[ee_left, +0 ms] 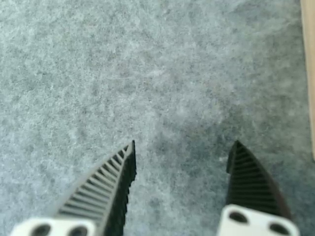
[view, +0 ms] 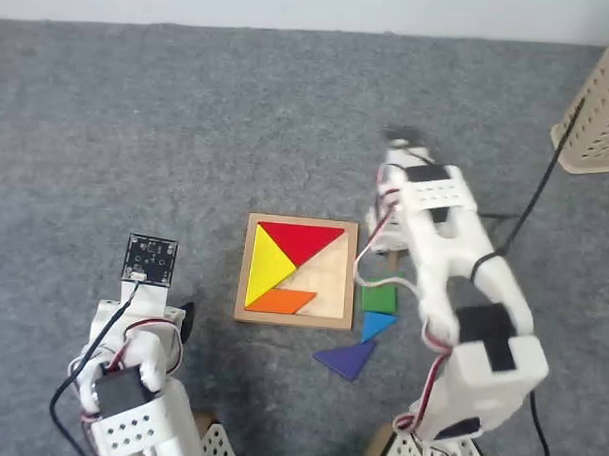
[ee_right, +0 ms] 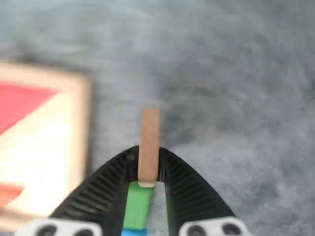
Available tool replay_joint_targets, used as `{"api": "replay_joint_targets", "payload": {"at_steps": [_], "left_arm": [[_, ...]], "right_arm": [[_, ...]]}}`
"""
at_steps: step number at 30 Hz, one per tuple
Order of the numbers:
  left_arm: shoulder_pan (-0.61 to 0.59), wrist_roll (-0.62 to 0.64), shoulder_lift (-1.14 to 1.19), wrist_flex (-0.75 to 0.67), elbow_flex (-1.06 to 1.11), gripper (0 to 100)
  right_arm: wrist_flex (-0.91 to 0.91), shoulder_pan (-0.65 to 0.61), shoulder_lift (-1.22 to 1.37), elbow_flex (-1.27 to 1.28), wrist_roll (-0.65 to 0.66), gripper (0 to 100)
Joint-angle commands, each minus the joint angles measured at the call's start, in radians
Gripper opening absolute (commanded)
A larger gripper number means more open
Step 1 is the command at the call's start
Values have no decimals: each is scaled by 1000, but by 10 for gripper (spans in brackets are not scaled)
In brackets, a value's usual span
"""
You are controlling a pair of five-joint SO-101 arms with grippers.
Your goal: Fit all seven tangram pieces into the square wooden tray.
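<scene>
The square wooden tray (view: 249, 276) lies mid-table and holds a red triangle (view: 302, 238), a yellow triangle (view: 266, 265) and an orange piece (view: 280, 300). On the carpet beside it lie a green square (view: 380, 298), a blue triangle (view: 375, 325) and a purple triangle (view: 348, 360). My right gripper (ee_right: 147, 164) is shut on a thin piece (ee_right: 149, 142) held edge-on, so I see its tan wooden edge and not its face colour. It hangs above the green square (ee_right: 138, 206), just off the tray's rim (ee_right: 81, 123). My left gripper (ee_left: 179, 162) stands open over bare carpet.
A perforated beige basket (view: 601, 108) stands at the far right corner with my right arm's black cable passing in front of it. The tray's edge (ee_left: 309, 73) shows beside my left gripper. Grey carpet covers the table.
</scene>
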Motion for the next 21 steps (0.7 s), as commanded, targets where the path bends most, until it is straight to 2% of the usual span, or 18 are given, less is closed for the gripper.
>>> {"api": "replay_joint_targets", "payload": {"at_steps": [1, 6, 9, 21], "left_arm": [[-2, -11, -15, 5, -8, 280], [-2, -11, -15, 5, -8, 280], [-2, -11, -15, 5, -8, 280], [-3, -11, -15, 5, -8, 280]], "right_arm": [[31, -148, -110, -5, 249, 6], [21, -317, -81, -2, 598, 7], [25, -380, -41, -2, 726, 7], [19, -470, 18, -29, 738, 7]]}}
